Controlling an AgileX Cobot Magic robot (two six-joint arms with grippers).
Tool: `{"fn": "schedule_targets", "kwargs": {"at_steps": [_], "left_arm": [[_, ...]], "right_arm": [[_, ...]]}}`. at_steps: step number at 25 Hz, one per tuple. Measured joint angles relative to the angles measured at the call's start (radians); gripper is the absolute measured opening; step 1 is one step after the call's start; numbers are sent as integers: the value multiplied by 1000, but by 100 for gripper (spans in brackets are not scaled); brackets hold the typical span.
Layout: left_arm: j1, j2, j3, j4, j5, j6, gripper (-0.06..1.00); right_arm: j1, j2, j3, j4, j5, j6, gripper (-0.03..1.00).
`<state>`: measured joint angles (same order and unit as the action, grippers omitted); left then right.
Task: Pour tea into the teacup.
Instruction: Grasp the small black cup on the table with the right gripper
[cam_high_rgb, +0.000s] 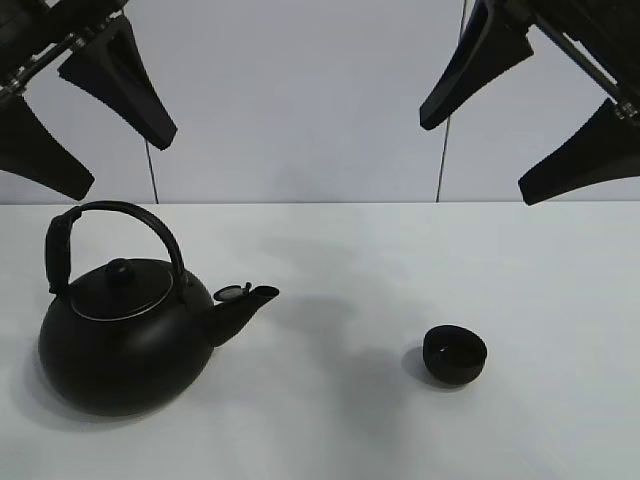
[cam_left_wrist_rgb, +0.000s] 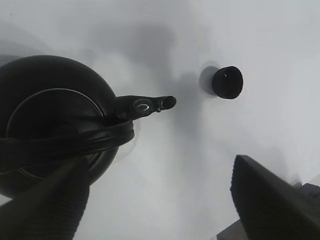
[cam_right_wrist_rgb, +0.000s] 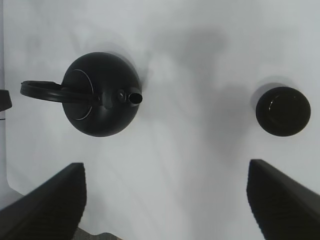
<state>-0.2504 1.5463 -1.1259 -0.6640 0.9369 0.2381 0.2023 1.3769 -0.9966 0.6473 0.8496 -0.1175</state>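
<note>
**Opening stage of the pour: approach to the kettle, nothing grasped yet.** The left gripper and the right gripper hang high over the far part of the desk. Each has its jaws spread wide and nothing between them.

The kettle stands upright close to the left edge, toward the near-left corner. Its arched handle rises over the lid, and its spout is aimed along the desk toward the right edge. The teacup sits upright right of centre, closer to the near edge than to the far one. It is well apart from the kettle and roughly in line with the spout. Its inside appears empty, though black on black is hard to read in all three views.

**Step in hand (judged).** No tea has been poured, and the kettle must be taken up first. The left gripper is the nearer one, and its wrist view looks down on the handle.

**What the next move calls for.**
- The left gripper should descend with its jaws astride the crown of the handle, set across the bar rather than along it, and clamp firmly. The round body will probably swing beneath a loose hold.
- The kettle must then be lifted clear and carried toward the right edge until the spout tip stands over the teacup.
- The tilt should be slow, because the cup's mouth is far narrower than the kettle.
- The right gripper is free to steady the teacup.
</note>
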Motion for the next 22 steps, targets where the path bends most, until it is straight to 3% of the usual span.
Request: {"fn": "schedule_targets", "kwargs": {"at_steps": [13, 17, 22], "left_arm": [[0, 0, 0, 0, 0, 0, 57], [0, 0, 0, 0, 0, 0, 57], [0, 0, 0, 0, 0, 0, 57]], "right_arm": [[0, 0, 0, -20, 0, -24, 60], [0, 0, -21, -88, 37, -56, 60], [0, 0, -146, -244, 133, -48, 60]]}}
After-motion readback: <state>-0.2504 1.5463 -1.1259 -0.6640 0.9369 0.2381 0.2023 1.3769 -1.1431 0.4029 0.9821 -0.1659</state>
